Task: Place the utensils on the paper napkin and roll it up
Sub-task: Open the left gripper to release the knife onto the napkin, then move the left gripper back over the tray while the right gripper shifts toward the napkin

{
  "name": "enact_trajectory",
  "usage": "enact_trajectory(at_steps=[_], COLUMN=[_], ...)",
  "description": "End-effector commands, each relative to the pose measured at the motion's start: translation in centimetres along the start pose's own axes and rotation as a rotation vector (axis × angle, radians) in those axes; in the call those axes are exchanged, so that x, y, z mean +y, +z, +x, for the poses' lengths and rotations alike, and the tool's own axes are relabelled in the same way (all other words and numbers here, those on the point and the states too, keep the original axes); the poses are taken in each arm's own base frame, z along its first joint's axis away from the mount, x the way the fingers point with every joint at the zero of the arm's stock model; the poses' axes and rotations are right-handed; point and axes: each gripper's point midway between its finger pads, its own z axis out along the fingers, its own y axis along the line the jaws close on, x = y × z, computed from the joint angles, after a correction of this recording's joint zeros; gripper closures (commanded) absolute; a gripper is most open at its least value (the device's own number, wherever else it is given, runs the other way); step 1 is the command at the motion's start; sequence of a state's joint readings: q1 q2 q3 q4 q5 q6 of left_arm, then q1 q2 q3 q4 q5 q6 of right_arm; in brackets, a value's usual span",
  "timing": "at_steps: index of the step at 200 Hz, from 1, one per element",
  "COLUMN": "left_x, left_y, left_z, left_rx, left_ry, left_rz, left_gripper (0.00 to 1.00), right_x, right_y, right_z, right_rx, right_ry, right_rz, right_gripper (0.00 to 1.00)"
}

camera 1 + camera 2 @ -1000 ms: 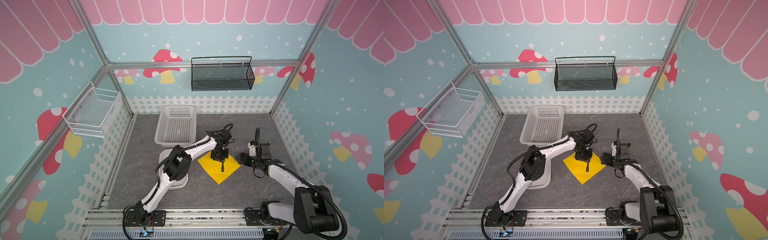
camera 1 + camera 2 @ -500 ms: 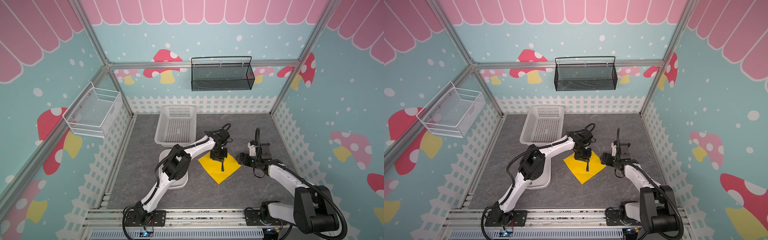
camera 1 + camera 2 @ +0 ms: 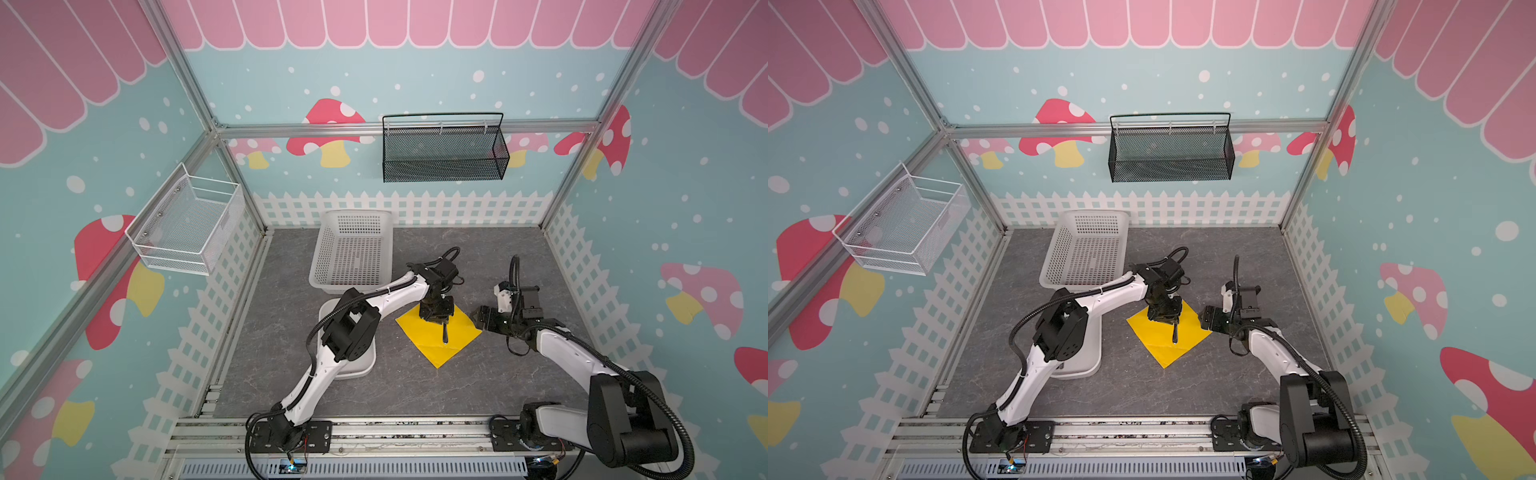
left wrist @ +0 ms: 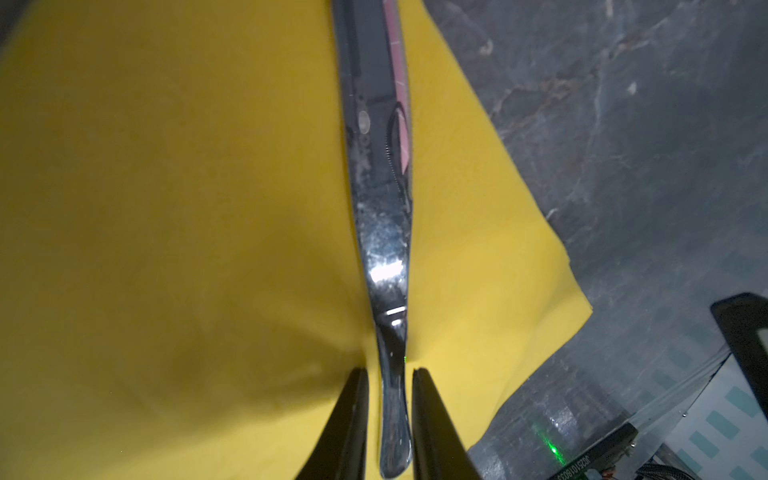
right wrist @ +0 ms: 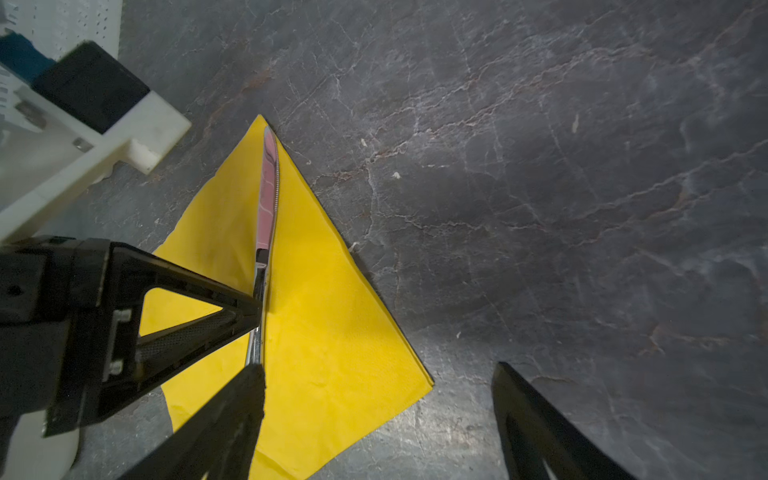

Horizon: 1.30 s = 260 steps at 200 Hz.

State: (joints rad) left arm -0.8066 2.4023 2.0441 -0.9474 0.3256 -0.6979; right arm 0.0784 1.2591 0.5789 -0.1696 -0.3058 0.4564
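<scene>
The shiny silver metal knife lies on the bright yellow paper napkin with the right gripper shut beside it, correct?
No. The right gripper is open, its fingers wide apart in the right wrist view. The shiny silver metal knife does lie on the bright yellow paper napkin.

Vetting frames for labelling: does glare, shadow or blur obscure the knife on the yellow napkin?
Left wrist view: fairly sharp, a white glare patch on the knife, napkin shaded in its middle. Right wrist view: blade mirrors pink, dim table. Both top views: knife tiny, dark.
</scene>
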Motion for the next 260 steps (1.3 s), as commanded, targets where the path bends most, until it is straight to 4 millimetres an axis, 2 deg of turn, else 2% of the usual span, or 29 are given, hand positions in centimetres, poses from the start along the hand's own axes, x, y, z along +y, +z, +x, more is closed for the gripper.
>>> enact_trajectory(at_steps=[1,20,35,65,100,124,131,151,167,185,190,218,232,249,260], left_x=[-2.4,-3.0,-2.4,0.2,3.9,7.0,7.8,11.0,13.5,16.0,16.7,20.1,21.0,22.0,22.6], left_y=[-4.8,-7.2,-9.0,-11.9,-15.1,-17.2,-18.2,-20.7,-22.4,-22.9,-23.0,-22.9,-20.9,-19.5,-19.0], left_z=[-1.1,-1.3,-1.8,-2.2,-1.3,0.1,0.3,1.4,2.3,3.7,4.0,6.3,7.6,8.9,9.6], left_rx=[-0.086,-0.147,-0.223,-0.35,-0.464,-0.526,-0.571,-0.687,-0.747,-0.755,-0.756,-0.731,-0.631,-0.525,-0.495], left_ry=[0.052,0.102,0.131,0.134,0.173,0.169,0.169,0.148,0.12,0.088,0.074,-0.03,-0.091,-0.199,-0.234], left_rz=[0.082,0.085,0.046,0.003,-0.085,-0.169,-0.193,-0.288,-0.346,-0.37,-0.374,-0.362,-0.245,-0.168,-0.186], left_gripper=[0.7,0.66,0.66,0.66,0.66,0.64,0.6,0.37,0.22,0.02,0.0,0.0,0.01,0.13,0.18], right_x=[1.0,2.1,3.2,6.2,8.3,10.9,11.7,13.8,15.0,16.4,17.0,19.8,21.0,22.6,23.2], right_y=[0.0,-0.3,-0.8,-2.1,-3.0,-5.4,-6.6,-9.8,-11.1,-11.8,-12.0,-12.0,-11.4,-10.9,-10.6], right_z=[-0.2,-0.6,-1.2,-2.1,-2.6,-3.7,-4.1,-4.8,-4.9,-4.5,-4.4,-3.0,-2.7,-2.3,-1.9], right_rx=[0.002,-0.003,-0.028,-0.093,-0.113,-0.199,-0.259,-0.4,-0.421,-0.41,-0.412,-0.392,-0.361,-0.314,-0.292], right_ry=[-0.032,-0.05,-0.066,-0.1,-0.104,-0.183,-0.22,-0.321,-0.369,-0.412,-0.425,-0.512,-0.52,-0.527,-0.544], right_rz=[-0.06,-0.112,-0.168,-0.329,-0.45,-0.533,-0.55,-0.586,-0.628,-0.688,-0.705,-0.763,-0.772,-0.785,-0.783], right_gripper=[0.13,0.13,0.13,0.15,0.16,0.22,0.22,0.19,0.19,0.2,0.2,0.19,0.2,0.22,0.22])
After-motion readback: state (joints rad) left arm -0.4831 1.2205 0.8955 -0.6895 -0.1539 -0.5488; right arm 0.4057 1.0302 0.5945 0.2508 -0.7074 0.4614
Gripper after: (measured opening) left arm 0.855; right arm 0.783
